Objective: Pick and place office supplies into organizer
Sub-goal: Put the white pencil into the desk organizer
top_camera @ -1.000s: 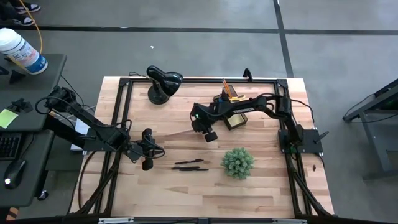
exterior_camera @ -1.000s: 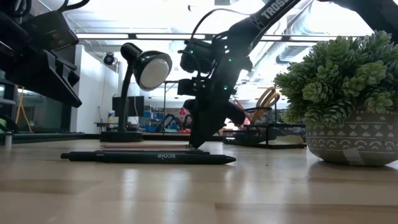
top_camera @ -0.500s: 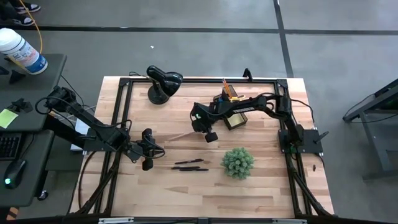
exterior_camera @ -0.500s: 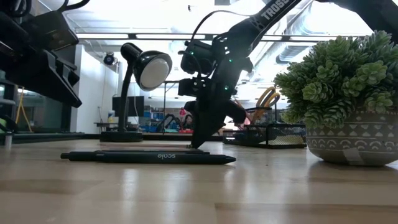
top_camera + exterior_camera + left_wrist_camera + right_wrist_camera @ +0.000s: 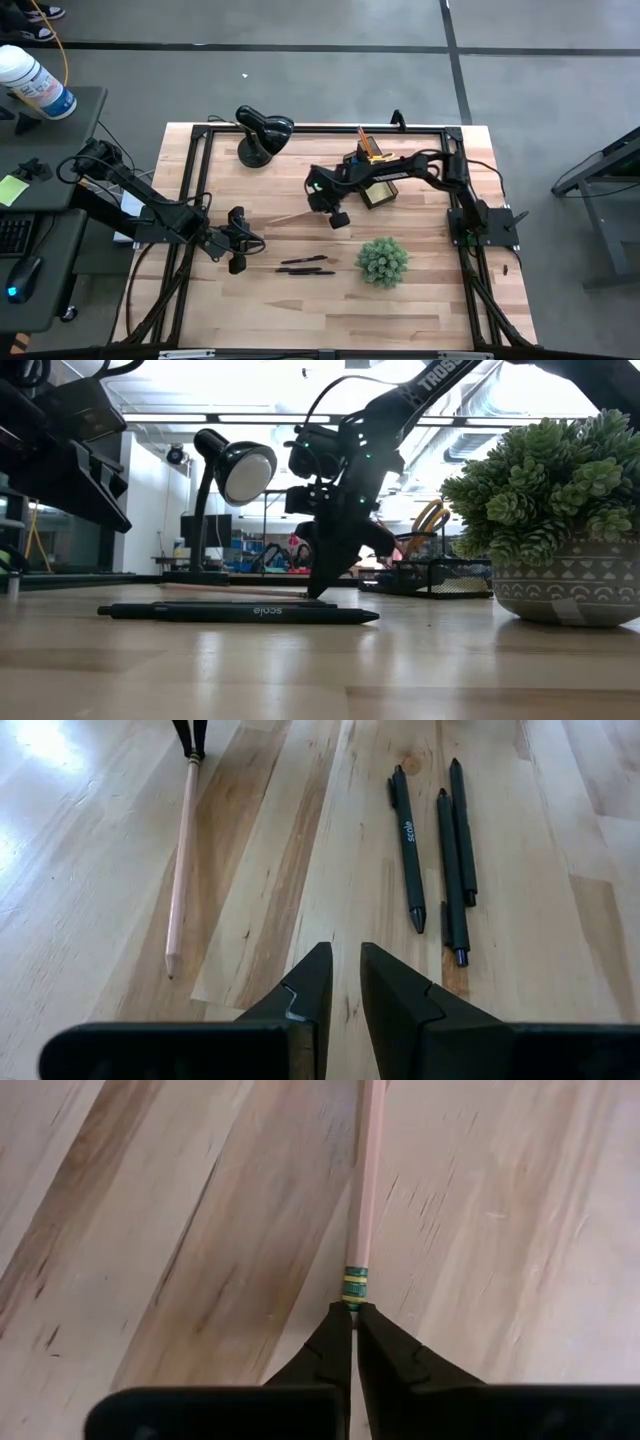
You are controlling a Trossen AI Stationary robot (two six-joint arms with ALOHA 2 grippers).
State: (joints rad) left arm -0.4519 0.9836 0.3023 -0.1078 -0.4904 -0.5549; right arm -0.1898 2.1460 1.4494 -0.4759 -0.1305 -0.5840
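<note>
**Pencil pinched at its eraser end; pens not yet collected**

The right gripper [image 5: 327, 213] is down at the middle of the table [image 5: 430, 300], its fingers shut on the eraser end of a wooden pencil [image 5: 292, 217] that lies flat on the boards and runs off to the left. The left gripper [image 5: 258, 241] hangs near the left edge with its fingers slightly apart and nothing between them.

As I judge it, the job is partly done: the organizer [image 5: 372, 172] at the far side, right of the lamp [image 5: 259, 134], already holds upright items — orange pencils and yellow-handled scissors [image 5: 431, 517]. The pencil is gripped but not lifted, and three black pens [image 5: 305, 266] lie on the near side, left of the plant [image 5: 382, 260].

The right wrist view alone shows the pinch closed just behind the pencil's green band [image 5: 355, 1287]. The left wrist view counts three pens [image 5: 437, 850] — the overhead blurs them. The low view shows the pens flat in front of the lowered right arm.
</note>
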